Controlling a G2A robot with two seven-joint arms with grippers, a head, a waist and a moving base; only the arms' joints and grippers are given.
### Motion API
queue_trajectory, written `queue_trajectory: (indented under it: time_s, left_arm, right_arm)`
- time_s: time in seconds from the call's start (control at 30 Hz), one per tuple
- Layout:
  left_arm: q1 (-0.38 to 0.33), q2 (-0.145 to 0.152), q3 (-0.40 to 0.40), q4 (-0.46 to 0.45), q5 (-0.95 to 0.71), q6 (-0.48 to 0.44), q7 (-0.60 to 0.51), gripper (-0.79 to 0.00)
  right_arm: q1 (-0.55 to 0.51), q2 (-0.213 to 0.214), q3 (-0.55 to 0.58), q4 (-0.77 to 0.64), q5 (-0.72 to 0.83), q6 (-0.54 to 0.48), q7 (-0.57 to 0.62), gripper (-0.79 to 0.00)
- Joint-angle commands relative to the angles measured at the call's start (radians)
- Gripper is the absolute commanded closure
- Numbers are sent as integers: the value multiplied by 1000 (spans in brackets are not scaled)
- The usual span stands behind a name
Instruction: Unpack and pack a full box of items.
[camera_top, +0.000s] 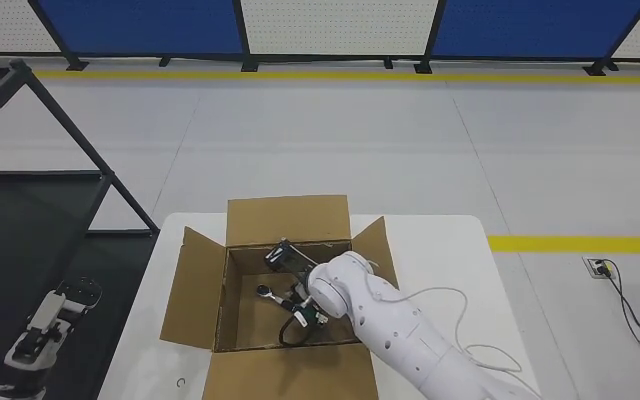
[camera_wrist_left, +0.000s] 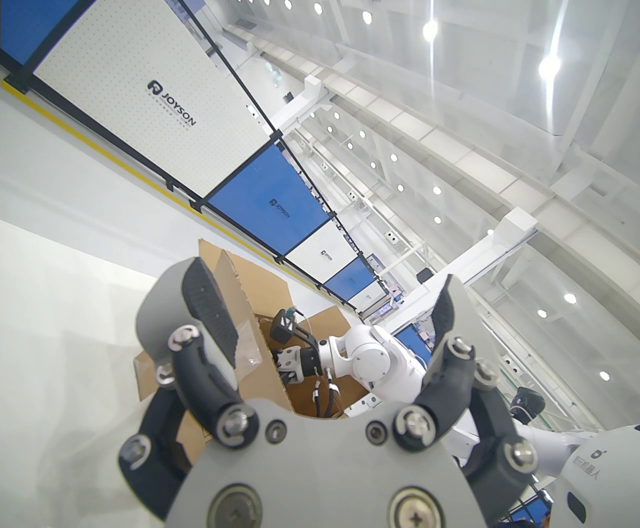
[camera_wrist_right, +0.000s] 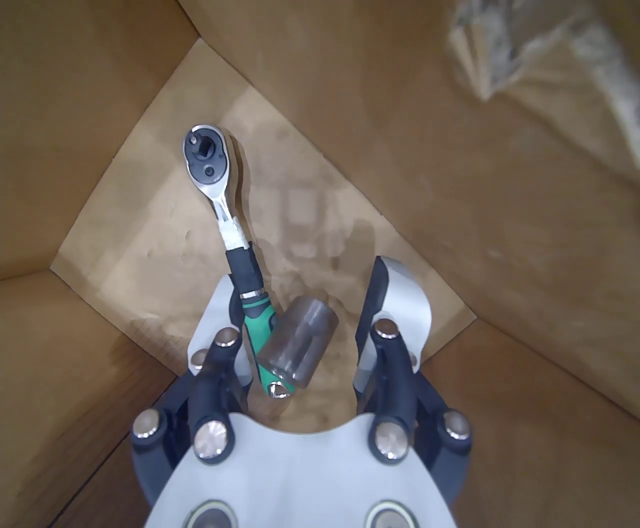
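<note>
Bright hall lighting falls on a white tabletop (camera_top: 440, 260) carrying an open brown cardboard box (camera_top: 288, 220), which stands toward the table's far edge with its flaps folded outward.

Top view: the white right arm (camera_top: 370, 310) is down inside the box. A chrome-headed ratchet wrench (camera_top: 264, 291) lies on the box floor with its head toward the left wall.

Left wrist view: the left gripper (camera_wrist_left: 325, 290) sits low, off the table, and looks up toward the box. Its fingers are spread wide with nothing between them.

Right wrist view: the right gripper (camera_wrist_right: 305, 285) hangs just above the box floor, fingers parted wide and empty. Between them lie the wrench's green-and-black handle, close against one finger, and a short grey metal socket (camera_wrist_right: 298, 340). The socket is touching the handle's end or lying over it; which cannot be told.

Assessment: unpacking appears to be in hand, with a pick-up pending.

Risks:
- Both items sit inside the span, so closing may trap them together. The round socket is likely to roll or squirt out.
- A hold at the handle's end leaves the heavy head free to droop and strike a box wall on lifting.
</note>
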Motion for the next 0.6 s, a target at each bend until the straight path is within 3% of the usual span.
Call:
queue_trajectory:
  time_s: [0.0, 0.13, 0.27, 0.33, 0.57]
  left_arm:
    - [0, 0, 0, 0, 0, 0, 0, -785]
    - [0, 0, 0, 0, 0, 0, 0, -785]
    - [0, 0, 0, 0, 0, 0, 0, -785]
    - [0, 0, 0, 0, 0, 0, 0, -785]
    - [0, 0, 0, 0, 0, 0, 0, -785]
  right_arm:
    - [-20, 12, 18, -57, -25, 15, -2, -514]
    - [-89, 49, 69, -207, -92, 36, 15, -508]
    - [-180, 92, 138, -377, -166, 36, 47, -428]
    - [-230, 111, 176, -465, -194, 21, 54, -391]
    - [-391, 166, 313, -704, -245, -74, 51, -385]
